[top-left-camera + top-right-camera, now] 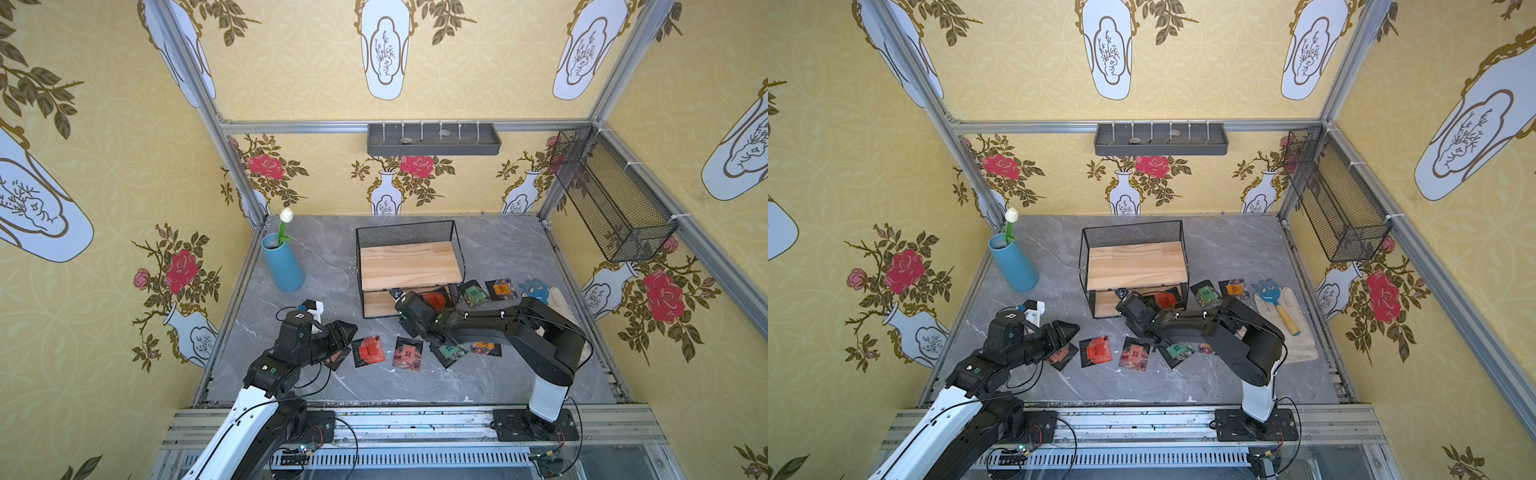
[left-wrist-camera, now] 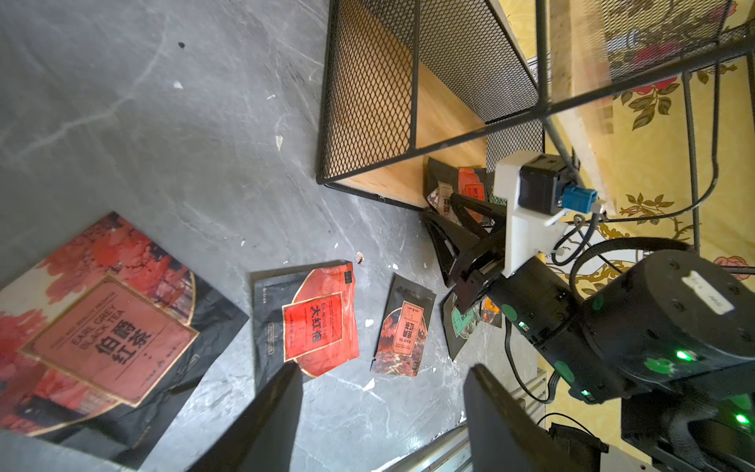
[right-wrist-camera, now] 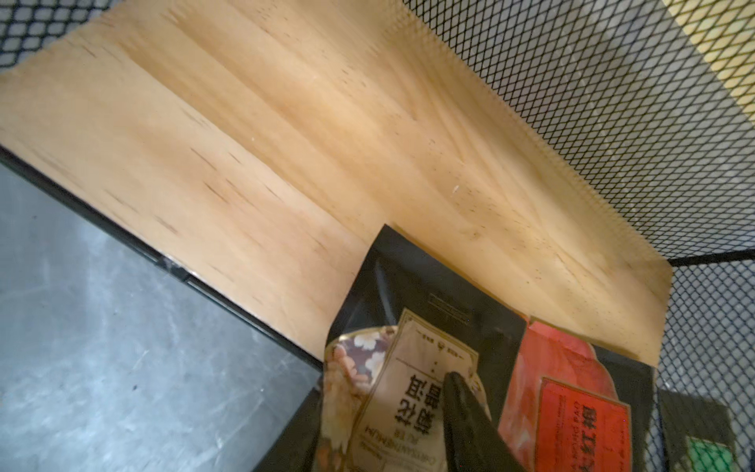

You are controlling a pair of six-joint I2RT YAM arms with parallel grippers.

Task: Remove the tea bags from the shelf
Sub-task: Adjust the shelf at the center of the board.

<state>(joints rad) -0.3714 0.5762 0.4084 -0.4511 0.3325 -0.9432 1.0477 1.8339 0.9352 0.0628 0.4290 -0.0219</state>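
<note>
The left gripper point(image 2: 383, 367), jaws spread, hangs over flat, black-edged, red-labelled tea bags point(image 2: 318, 323) lying on the grey marbled tabletop point(image 2: 163, 122) near the black wire-mesh, wooden-boarded shelf point(image 2: 367, 102).

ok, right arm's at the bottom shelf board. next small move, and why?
Probably close the right gripper on the beige tea bag: its jaws stand apart at that bag's edge, and this bag and a red tea bag lie on the lower board of the shelf.
</note>
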